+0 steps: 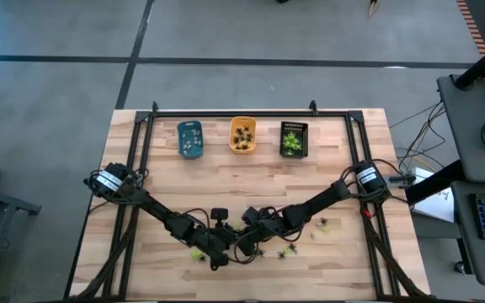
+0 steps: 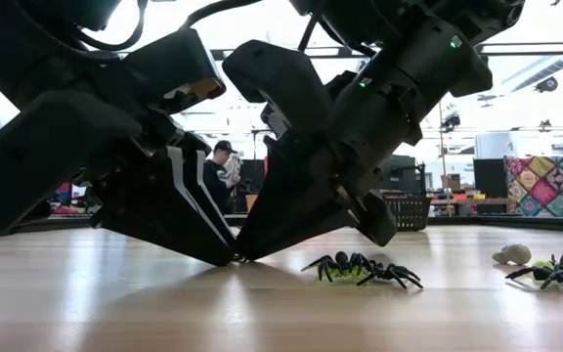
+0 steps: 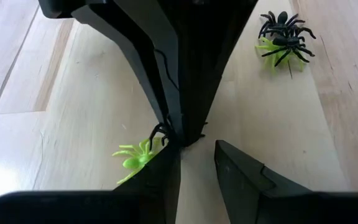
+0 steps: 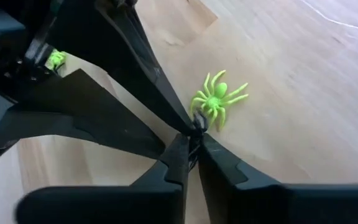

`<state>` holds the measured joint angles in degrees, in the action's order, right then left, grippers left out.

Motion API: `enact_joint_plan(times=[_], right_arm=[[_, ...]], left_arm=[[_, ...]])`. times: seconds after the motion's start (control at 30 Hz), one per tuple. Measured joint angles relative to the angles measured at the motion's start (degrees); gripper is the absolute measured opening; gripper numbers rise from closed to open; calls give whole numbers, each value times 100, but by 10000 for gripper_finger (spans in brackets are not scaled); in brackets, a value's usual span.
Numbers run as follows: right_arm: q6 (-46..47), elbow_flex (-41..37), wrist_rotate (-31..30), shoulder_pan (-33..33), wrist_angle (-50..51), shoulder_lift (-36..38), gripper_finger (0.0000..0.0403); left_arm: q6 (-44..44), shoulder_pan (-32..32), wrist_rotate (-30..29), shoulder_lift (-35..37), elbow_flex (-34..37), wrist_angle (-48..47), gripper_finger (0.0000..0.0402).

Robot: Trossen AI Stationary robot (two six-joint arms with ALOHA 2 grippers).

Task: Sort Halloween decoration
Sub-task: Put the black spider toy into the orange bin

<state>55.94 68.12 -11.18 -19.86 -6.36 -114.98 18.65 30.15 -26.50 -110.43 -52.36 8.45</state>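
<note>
In the high view, both arms meet low on the table (image 1: 343,278), close to its edge at 6 o'clock. The left gripper (image 1: 223,255) and the right gripper (image 1: 238,247) are tip to tip. The blue tray (image 1: 190,140), orange tray (image 1: 242,135) and black tray (image 1: 294,139) stand in a row at 12 o'clock, with much bare wood between them and the grippers. Loose yellow-green spiders (image 1: 289,250) lie at 3 o'clock and at 9 o'clock of the tips, and one more lies farther away toward 2 o'clock.

In the low view, you see the fingertips of both grippers down on the wood, touching each other. A black spider (image 2: 365,268) lies just beside them at 3 o'clock. A pale figure (image 2: 512,254) is farther off on the same side.

In the left wrist view, the left fingers (image 3: 241,180) stand narrowly apart and hold nothing. A green spider (image 3: 135,155) touches one of them.

In the right wrist view, the right fingers (image 4: 173,165) are pressed together. There is a small black thing at their tips, but I cannot tell if it is gripped. The same green spider (image 4: 216,99) lies just beside it.
</note>
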Motion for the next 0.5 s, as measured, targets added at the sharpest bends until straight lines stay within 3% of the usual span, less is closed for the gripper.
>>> enact_joint_plan(times=[0.5], right_arm=[[-188,0,279,11,307,258,9]], left_arm=[[65,68,37,367,-4,-684,141]])
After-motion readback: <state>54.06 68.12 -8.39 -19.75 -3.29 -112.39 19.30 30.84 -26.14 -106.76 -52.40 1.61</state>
